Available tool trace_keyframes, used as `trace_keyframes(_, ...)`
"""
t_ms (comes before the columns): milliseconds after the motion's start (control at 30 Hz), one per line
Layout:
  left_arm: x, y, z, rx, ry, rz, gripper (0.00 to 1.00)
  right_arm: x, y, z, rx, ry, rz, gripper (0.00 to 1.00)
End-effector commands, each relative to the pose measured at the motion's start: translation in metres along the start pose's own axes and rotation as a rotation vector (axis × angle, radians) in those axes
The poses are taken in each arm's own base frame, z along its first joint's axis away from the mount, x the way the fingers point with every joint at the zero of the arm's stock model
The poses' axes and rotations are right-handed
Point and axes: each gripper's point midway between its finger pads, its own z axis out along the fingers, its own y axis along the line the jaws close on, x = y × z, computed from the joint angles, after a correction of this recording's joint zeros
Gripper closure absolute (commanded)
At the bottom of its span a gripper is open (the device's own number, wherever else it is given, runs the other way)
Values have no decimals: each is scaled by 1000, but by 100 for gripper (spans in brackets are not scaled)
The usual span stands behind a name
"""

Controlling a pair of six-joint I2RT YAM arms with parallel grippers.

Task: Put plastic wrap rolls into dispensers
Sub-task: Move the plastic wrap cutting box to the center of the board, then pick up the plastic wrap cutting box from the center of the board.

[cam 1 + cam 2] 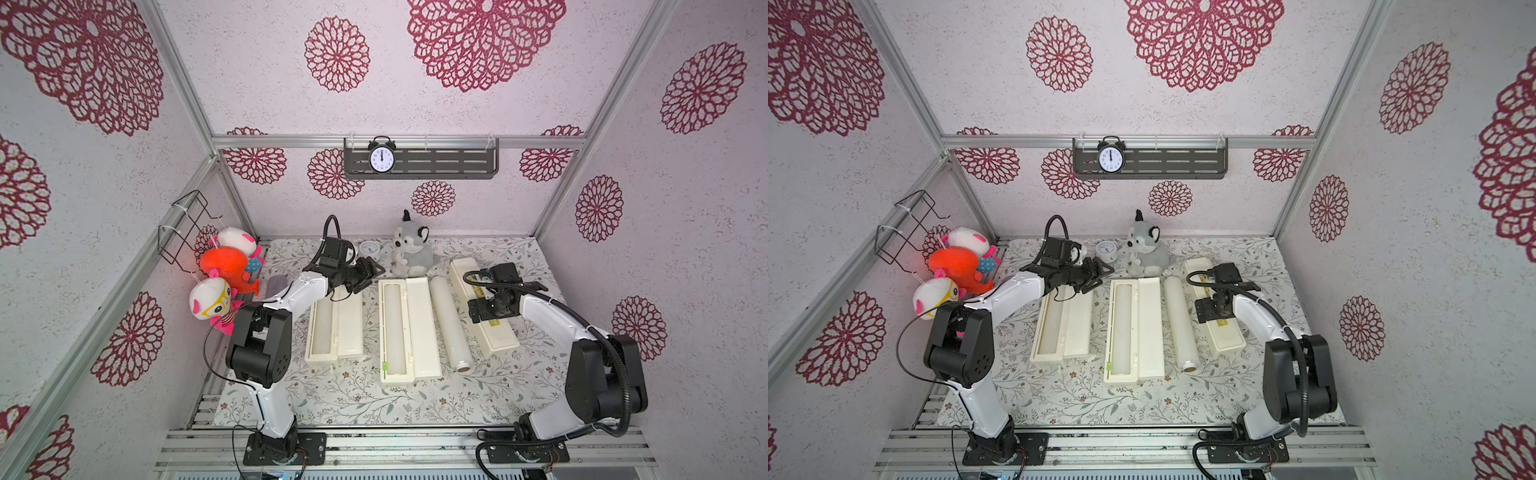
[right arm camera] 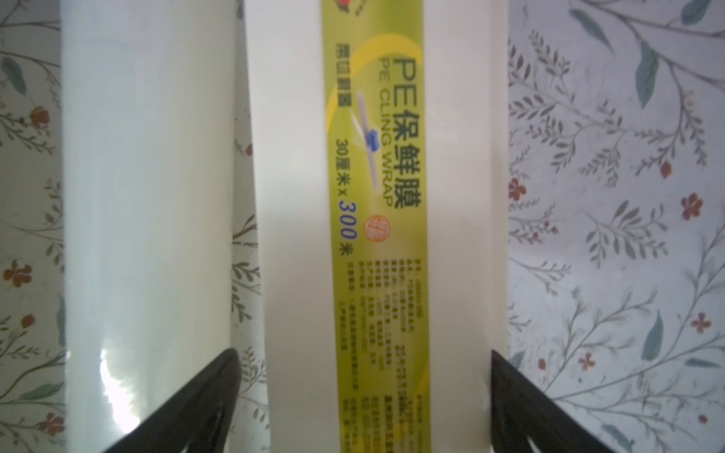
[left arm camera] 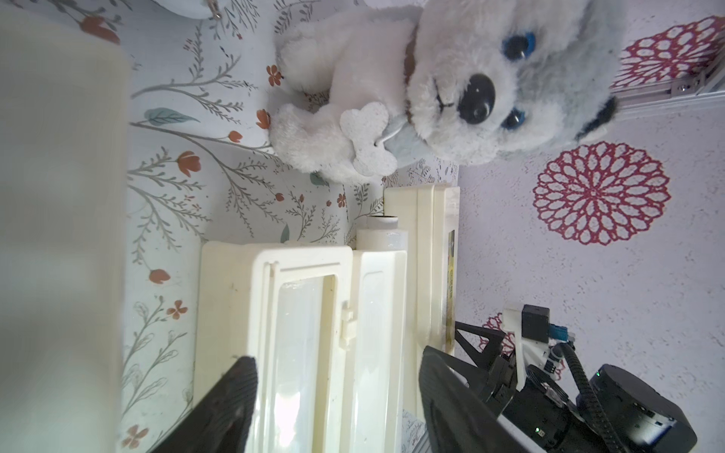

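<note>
R gripper (image 2: 361, 353) – jaws spread, straddling shut box (image 1: 503, 338) at frame right, prob. to lift its lid. Loose roll (image 1: 449, 324) lies just beside it, nearer frame centre. L gripper (image 1: 374, 272) – spread, empty, moving, left of centre.

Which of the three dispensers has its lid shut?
The dispenser under the right gripper, next to the loose roll: lid down, green label up. The other two dispensers lie open, rolls inside.
</note>
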Motion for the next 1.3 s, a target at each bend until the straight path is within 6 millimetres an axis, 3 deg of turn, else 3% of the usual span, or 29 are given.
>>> trace_keyframes(0, 1, -19, -9, 32, -26, 46, 30, 0, 5, -15, -19, -26, 71, 1)
trace_keyframes(167, 2, -23, -10, 22, -41, 54, 30, -12, -3, -23, -18, -57, 43, 1)
trace_keyframes(333, 3, -26, -8, 17, -48, 51, 30, -19, -20, -12, -41, -29, 47, 1)
trace_keyframes(467, 3, -28, -6, 11, -55, 45, 30, -26, -11, -3, -120, -20, 15, 1)
trace_keyframes(567, 3, -29, -4, 6, -58, 42, 30, -24, -6, 8, -152, 12, 0, 1)
trace_keyframes(733, 4, -30, 0, 3, -54, 37, 30, -17, -18, 24, -87, 68, 5, 1)
trace_keyframes(1267, 6, -34, 4, 6, -42, 52, 30, -11, -11, 47, -61, 85, 56, 5)
